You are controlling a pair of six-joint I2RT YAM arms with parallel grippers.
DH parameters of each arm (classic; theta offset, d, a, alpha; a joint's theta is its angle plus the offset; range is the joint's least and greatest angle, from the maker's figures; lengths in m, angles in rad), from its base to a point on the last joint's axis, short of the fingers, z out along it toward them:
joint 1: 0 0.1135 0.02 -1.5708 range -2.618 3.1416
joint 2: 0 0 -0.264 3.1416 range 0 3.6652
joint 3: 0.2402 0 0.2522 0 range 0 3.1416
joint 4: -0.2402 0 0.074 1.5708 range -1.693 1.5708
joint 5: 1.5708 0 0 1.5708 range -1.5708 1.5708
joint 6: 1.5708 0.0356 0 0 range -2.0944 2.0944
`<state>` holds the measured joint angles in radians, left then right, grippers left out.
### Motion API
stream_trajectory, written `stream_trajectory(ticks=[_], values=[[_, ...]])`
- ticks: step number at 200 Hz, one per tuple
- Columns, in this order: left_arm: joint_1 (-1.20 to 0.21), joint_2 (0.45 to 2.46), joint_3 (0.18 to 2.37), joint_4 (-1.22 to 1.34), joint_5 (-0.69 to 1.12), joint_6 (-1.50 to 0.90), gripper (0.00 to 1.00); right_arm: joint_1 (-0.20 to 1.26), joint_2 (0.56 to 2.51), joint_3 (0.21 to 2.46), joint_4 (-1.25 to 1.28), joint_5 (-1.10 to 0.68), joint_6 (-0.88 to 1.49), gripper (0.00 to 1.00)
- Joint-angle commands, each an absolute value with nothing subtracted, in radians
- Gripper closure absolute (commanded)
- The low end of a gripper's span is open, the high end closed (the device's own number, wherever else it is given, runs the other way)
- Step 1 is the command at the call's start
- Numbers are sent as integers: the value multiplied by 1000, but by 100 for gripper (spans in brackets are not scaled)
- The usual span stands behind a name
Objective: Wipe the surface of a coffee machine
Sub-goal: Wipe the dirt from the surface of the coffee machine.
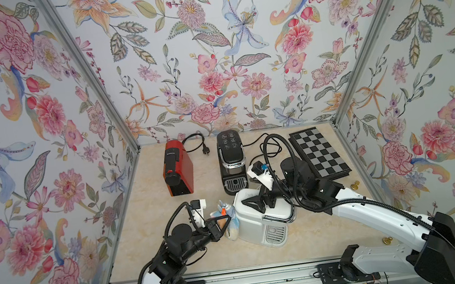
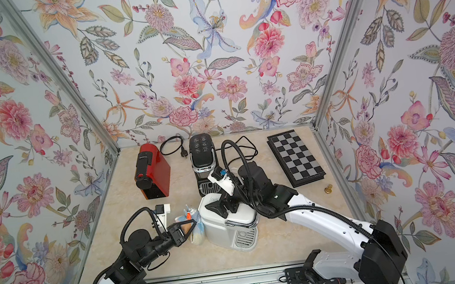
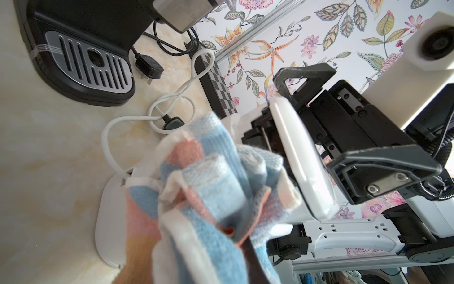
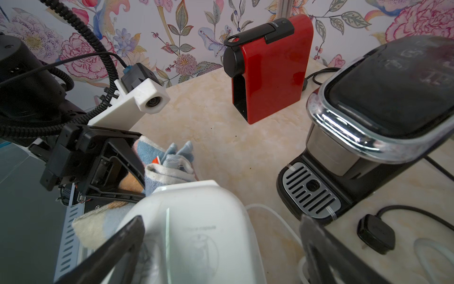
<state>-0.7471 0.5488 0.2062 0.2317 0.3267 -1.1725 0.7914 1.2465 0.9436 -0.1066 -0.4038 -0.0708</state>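
A white coffee machine (image 1: 263,221) (image 2: 228,229) stands at the front middle of the table. My left gripper (image 1: 224,219) (image 2: 191,226) is shut on a blue, pink and white cloth (image 1: 231,223) (image 2: 197,233), which is pressed against the machine's left side. In the left wrist view the bunched cloth (image 3: 208,191) hides most of the jaws and lies against the white machine's lid (image 3: 302,157). My right gripper (image 1: 259,202) (image 2: 224,207) (image 4: 221,221) is open over the machine's top (image 4: 196,221), one finger on each side of it. The cloth (image 4: 169,167) shows beyond the lid.
A red coffee machine (image 1: 177,167) and a black one (image 1: 231,160) stand at the back, with a chessboard (image 1: 320,151) at the back right. The white power cord (image 3: 172,110) loops on the table behind the white machine. A small gold piece (image 1: 355,185) lies near the right wall.
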Motion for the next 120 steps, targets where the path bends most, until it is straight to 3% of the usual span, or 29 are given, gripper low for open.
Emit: stream_trajectory(ticks=[1,52,89,120], values=[[-800,599,220,268,324,-1222,100,803,1349,845,-387,-408,-69,0],[-833,813,82,474,191,-1334,100,810,1339,836,-386,-399,-64,0],[-846,944,112,459,140,-1314,100,816,1344,836,-387,-401,-64,0],[-839,953,155,595,166,-1249,100,819,1345,836,-386,-402,-64,0]])
